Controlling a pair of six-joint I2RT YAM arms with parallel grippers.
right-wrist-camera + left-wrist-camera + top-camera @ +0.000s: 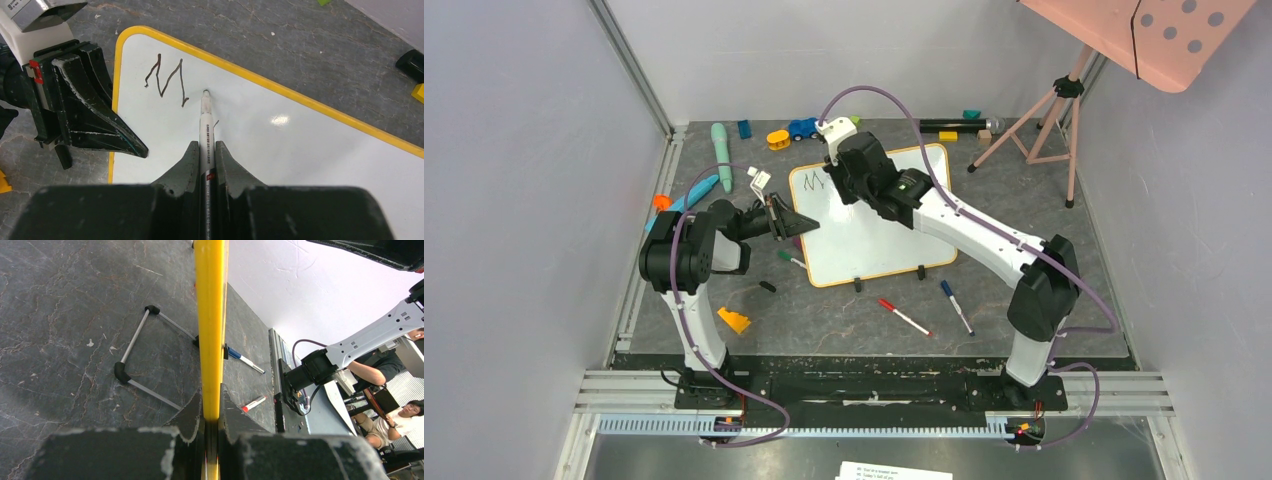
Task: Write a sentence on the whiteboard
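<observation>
Tilted up mid-table: whiteboard (874, 245), long axis left to right, feet nearward, left gripper (812, 226) pinched tight on its left orange frame. In its far-left corner, wobbly dark "M" of the sentence (167, 80), with marker (205, 115) tip just right, squeezed in the right gripper (205, 146). Before its near edge, red pen (904, 317) and blue pen (956, 306).
</observation>
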